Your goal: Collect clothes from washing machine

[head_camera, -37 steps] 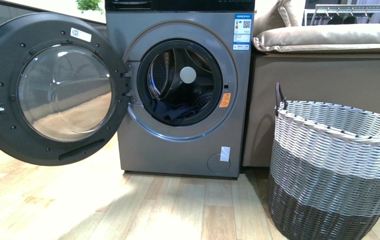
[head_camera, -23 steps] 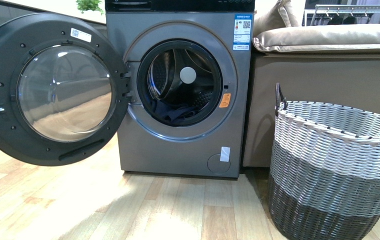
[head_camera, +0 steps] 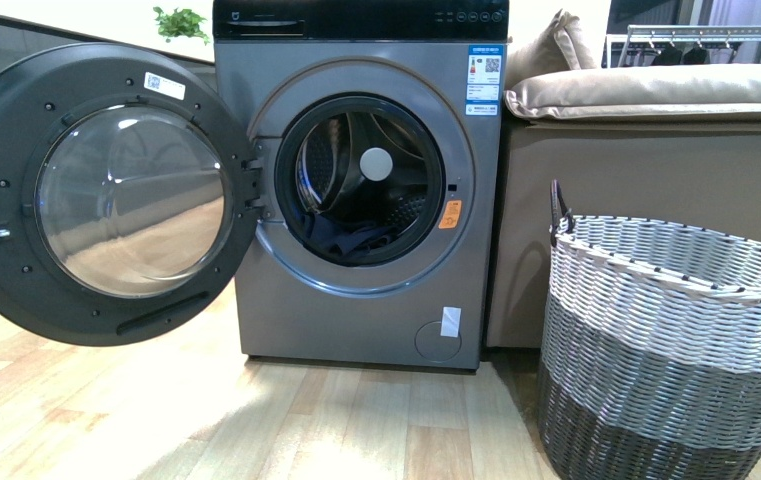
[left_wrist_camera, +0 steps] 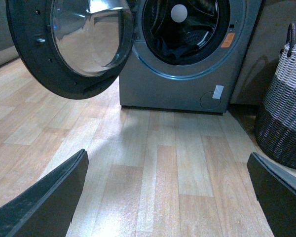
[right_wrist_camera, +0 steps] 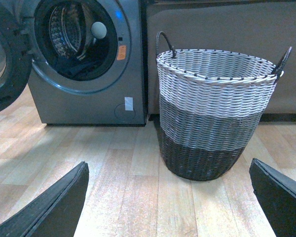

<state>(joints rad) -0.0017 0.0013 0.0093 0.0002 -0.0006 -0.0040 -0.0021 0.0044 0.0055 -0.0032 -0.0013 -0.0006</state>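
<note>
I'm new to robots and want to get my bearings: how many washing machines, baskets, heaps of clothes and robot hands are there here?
Washing machine: 1
Woven basket: 1
Heap of dark blue clothes in the drum: 1
Robot hands: 2, the left hand and the right hand, both open
Total: 5

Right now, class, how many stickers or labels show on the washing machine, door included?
4: blue-white label at the washing machine's top right; orange sticker beside the porthole; white sticker near the bottom; white label on the open door. Others may hide on unseen sides.
</note>
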